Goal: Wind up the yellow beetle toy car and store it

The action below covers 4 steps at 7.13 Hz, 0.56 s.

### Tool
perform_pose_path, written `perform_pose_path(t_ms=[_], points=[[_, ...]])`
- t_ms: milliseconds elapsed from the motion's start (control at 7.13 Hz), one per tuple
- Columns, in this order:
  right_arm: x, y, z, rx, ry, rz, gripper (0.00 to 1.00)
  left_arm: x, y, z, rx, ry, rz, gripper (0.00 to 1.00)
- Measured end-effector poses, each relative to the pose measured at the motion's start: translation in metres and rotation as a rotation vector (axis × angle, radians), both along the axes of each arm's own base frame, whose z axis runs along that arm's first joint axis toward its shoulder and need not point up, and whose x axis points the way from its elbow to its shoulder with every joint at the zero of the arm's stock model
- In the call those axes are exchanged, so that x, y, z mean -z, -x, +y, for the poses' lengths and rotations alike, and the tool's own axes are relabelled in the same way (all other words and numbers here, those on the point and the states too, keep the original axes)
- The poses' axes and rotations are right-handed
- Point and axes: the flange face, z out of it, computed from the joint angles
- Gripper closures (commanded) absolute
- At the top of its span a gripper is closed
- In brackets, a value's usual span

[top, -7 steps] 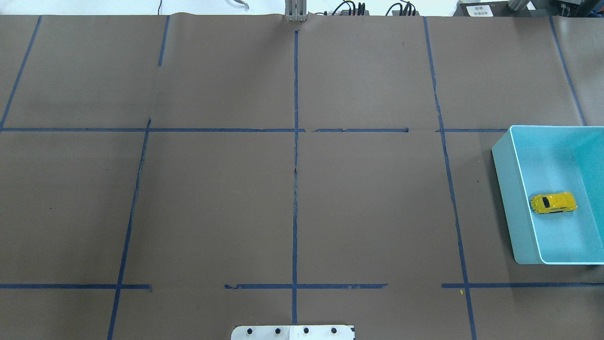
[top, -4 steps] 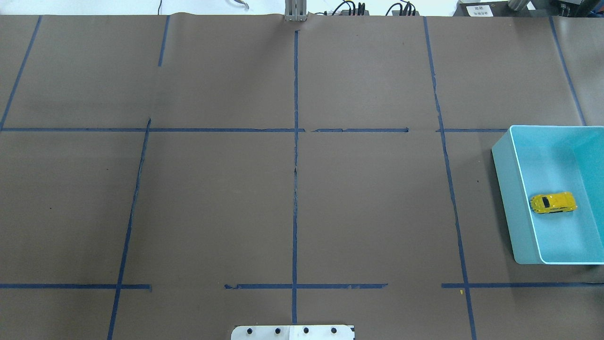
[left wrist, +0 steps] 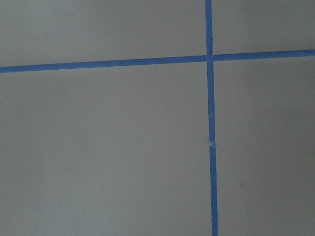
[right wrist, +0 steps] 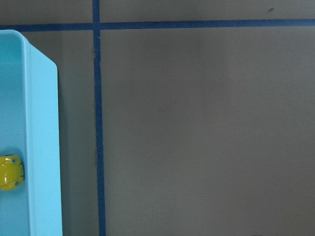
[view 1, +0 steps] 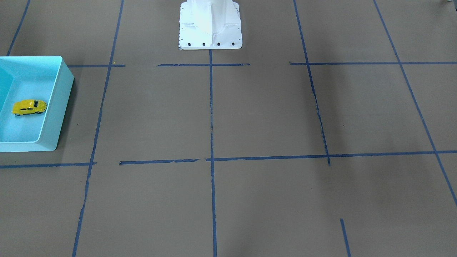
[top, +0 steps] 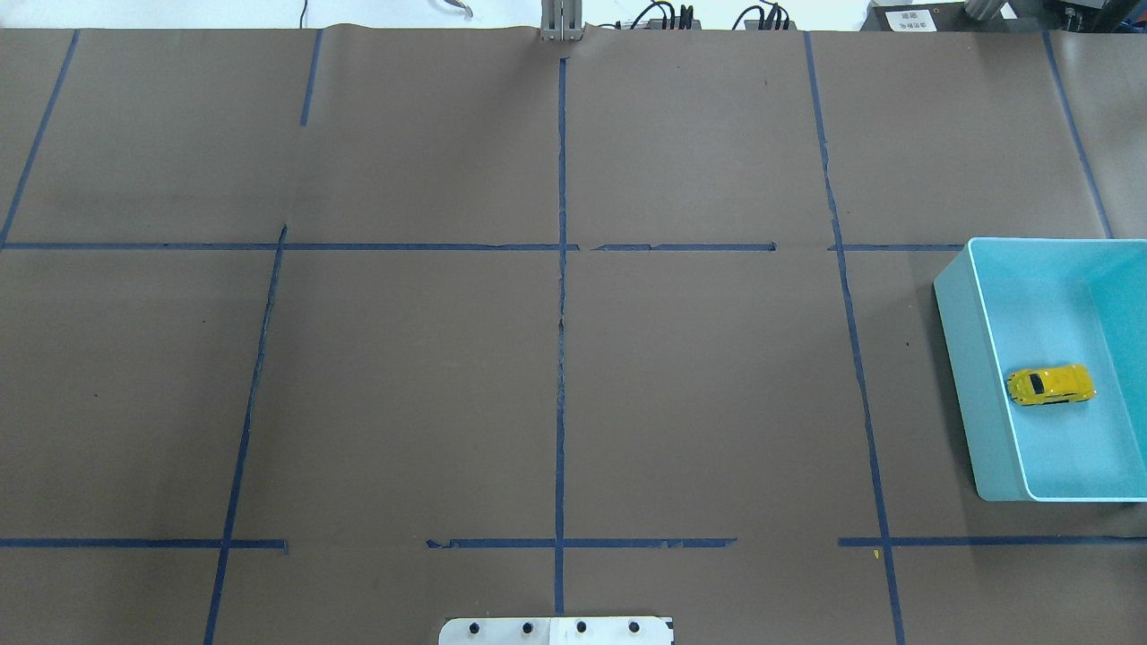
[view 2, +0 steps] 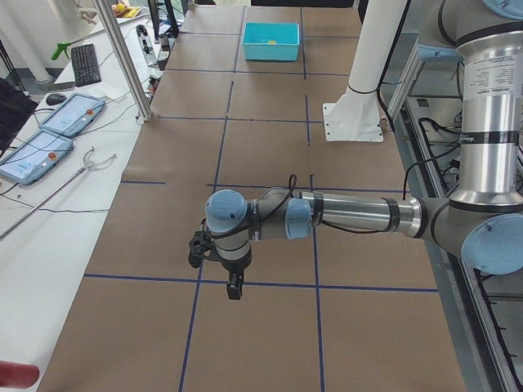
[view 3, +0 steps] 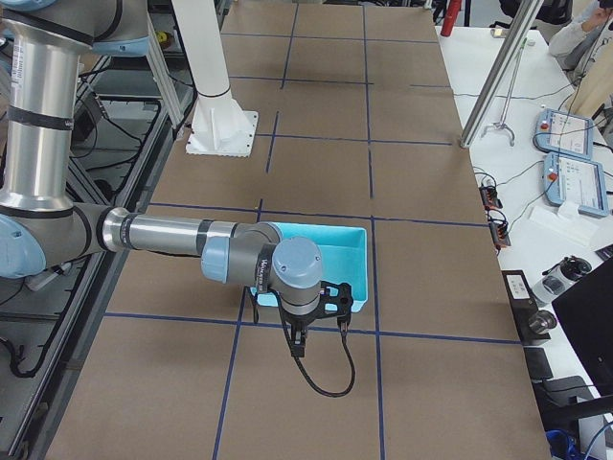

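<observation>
The yellow beetle toy car [top: 1050, 384] lies inside the light blue bin [top: 972, 358] at the table's right side. It also shows in the front-facing view [view 1: 29, 107] and at the edge of the right wrist view [right wrist: 10, 172]. My right gripper [view 3: 297, 347] hangs just outside the bin's [view 3: 350, 251] near wall, above the table. My left gripper [view 2: 234, 290] hangs over bare brown paper at the table's left end, far from the bin [view 2: 271, 51]. Both grippers show only in the side views, so I cannot tell whether they are open or shut.
A white post stands at the table's middle edge. Blue tape lines [top: 561, 358] cross the brown paper. Tablets [view 2: 69, 114] and cables lie on the white side bench, with a metal post [view 2: 122, 57] beside them.
</observation>
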Motion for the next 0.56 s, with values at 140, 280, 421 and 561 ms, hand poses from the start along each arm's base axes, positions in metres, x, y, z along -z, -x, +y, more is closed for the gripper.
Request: perform_pose_path(t_ms=[140, 280, 421, 561], points=[[-0.008, 0.001, 0.001, 0.000, 0.015, -0.010, 0.01, 0.000, 0.000, 0.000, 0.001, 0.000, 0.003, 0.00], [-0.011, 0.003, 0.001, 0.003, 0.021, -0.017, 0.01, 0.000, 0.000, 0.000, 0.001, 0.000, 0.004, 0.00], [-0.007, 0.008, -0.001, 0.017, 0.017, -0.020, 0.01, 0.000, 0.000, 0.000, 0.001, 0.000, 0.004, 0.00], [0.008, 0.022, -0.008, 0.048, -0.004, -0.019, 0.01, 0.000, 0.000, 0.000, 0.002, 0.000, 0.004, 0.00]])
